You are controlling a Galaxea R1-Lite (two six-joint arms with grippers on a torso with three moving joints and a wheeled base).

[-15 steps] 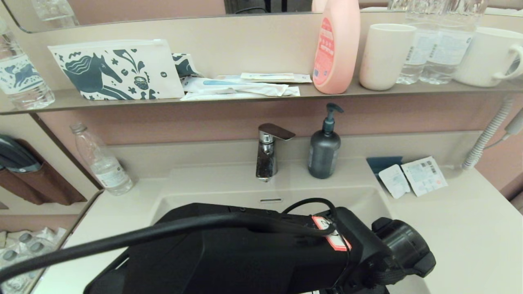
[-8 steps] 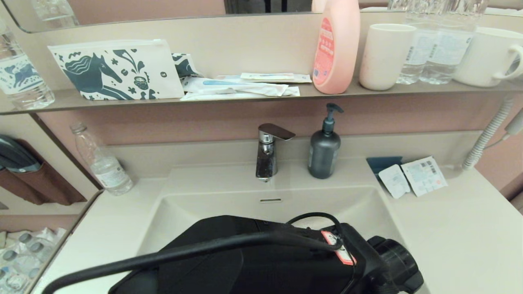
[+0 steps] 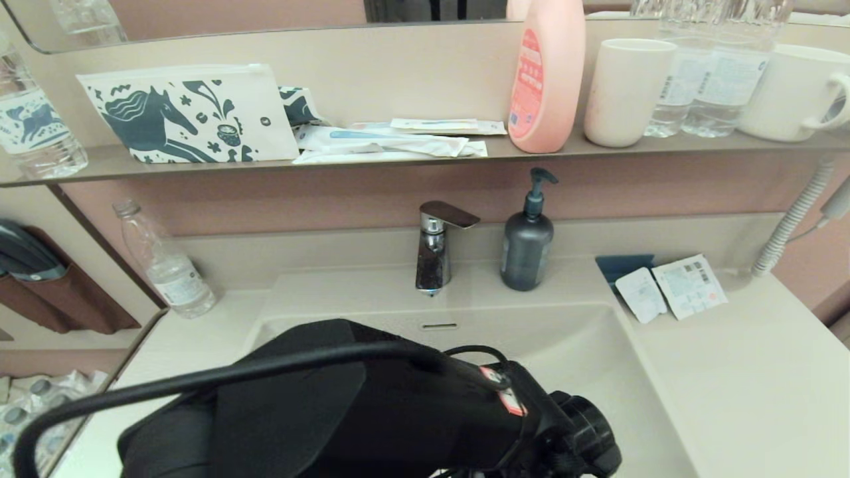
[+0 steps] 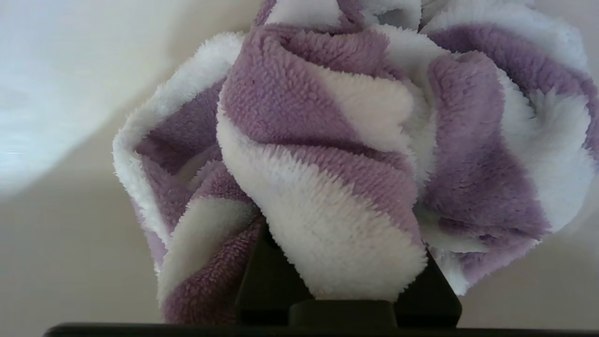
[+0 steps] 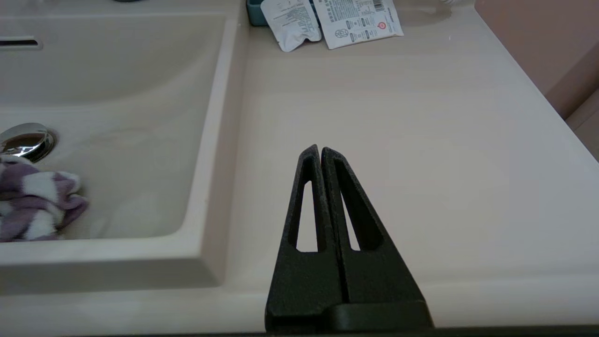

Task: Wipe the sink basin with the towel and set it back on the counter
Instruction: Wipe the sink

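Note:
The purple-and-white striped towel (image 4: 327,164) is bunched up against the beige sink basin (image 5: 117,93), and my left gripper (image 4: 348,281) is shut on it, with terry folds covering the fingertips. In the right wrist view the towel (image 5: 32,206) lies on the basin floor just beside the chrome drain plug (image 5: 25,140). In the head view my left arm (image 3: 372,411) reaches over the sink basin (image 3: 597,352) and hides the towel and the drain. My right gripper (image 5: 320,150) is shut on nothing, low over the counter (image 5: 398,140) to the right of the basin.
A faucet (image 3: 435,249) and a dark pump bottle (image 3: 526,245) stand behind the basin above the overflow slot (image 3: 439,326). Sachets (image 3: 671,289) lie at the counter's back right, a water bottle (image 3: 166,262) at back left. The shelf holds a horse-print pouch (image 3: 186,113), a pink bottle (image 3: 546,73) and cups.
My left arm has swept across the basin, its wrist end moving left and toward the near edge, uncovering the basin's right side. The right arm shows no movement.

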